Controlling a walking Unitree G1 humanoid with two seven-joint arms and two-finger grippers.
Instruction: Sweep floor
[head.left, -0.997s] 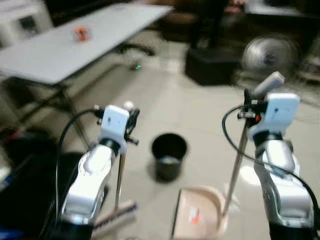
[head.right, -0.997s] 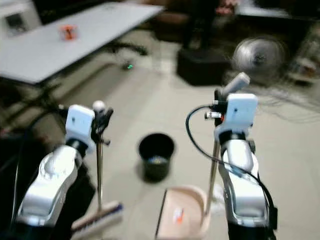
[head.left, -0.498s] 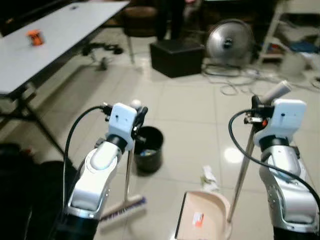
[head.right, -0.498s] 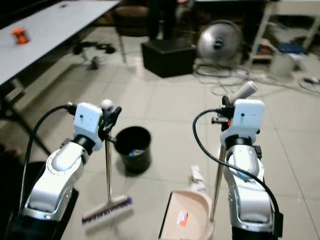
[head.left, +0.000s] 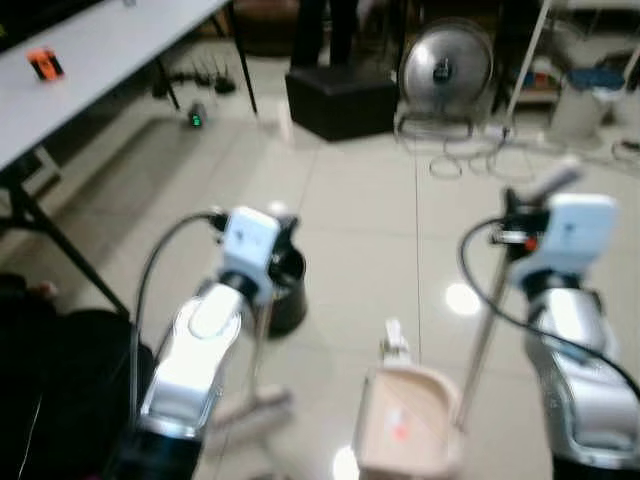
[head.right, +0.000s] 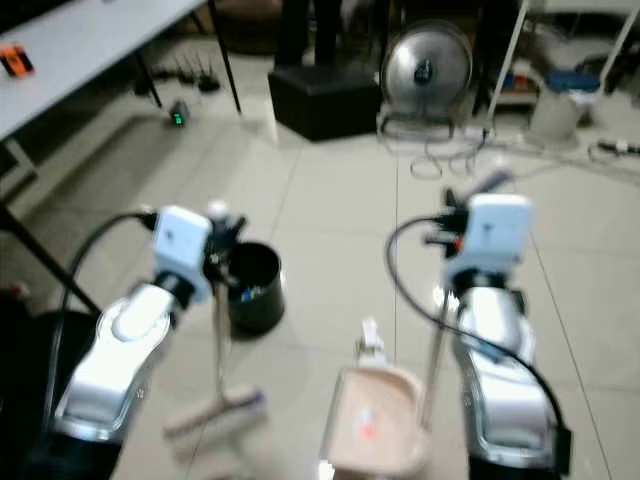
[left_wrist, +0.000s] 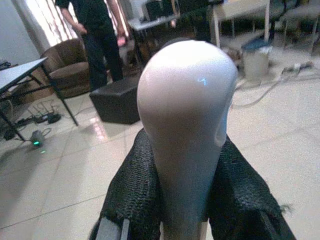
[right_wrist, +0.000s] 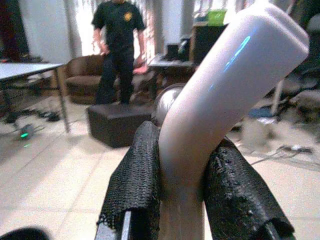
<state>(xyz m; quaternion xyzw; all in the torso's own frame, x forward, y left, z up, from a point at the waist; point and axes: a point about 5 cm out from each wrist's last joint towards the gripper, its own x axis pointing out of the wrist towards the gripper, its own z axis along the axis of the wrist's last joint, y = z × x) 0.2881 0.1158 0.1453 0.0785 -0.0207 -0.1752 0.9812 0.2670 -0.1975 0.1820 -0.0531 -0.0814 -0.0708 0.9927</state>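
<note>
Over the tiled floor (head.right: 330, 210), the left gripper (left_wrist: 182, 200) is clamping the broom (head.right: 218, 330) and the right gripper (right_wrist: 182, 195) is gripping the dustpan (head.right: 375, 425), probably lining up to brush the paper scrap (head.right: 371, 338) in.

Pale tiled floor (head.left: 350, 220), white table (head.left: 90, 75), standing fan (head.left: 447, 68), brown armchair (left_wrist: 62, 70)

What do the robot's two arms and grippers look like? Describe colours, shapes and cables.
Both arms are rounded silver shells ending in white box-shaped wrist units, each with a looping black cable. The left gripper and right gripper each have two long black fingers with a woven, mesh-like texture.
</note>
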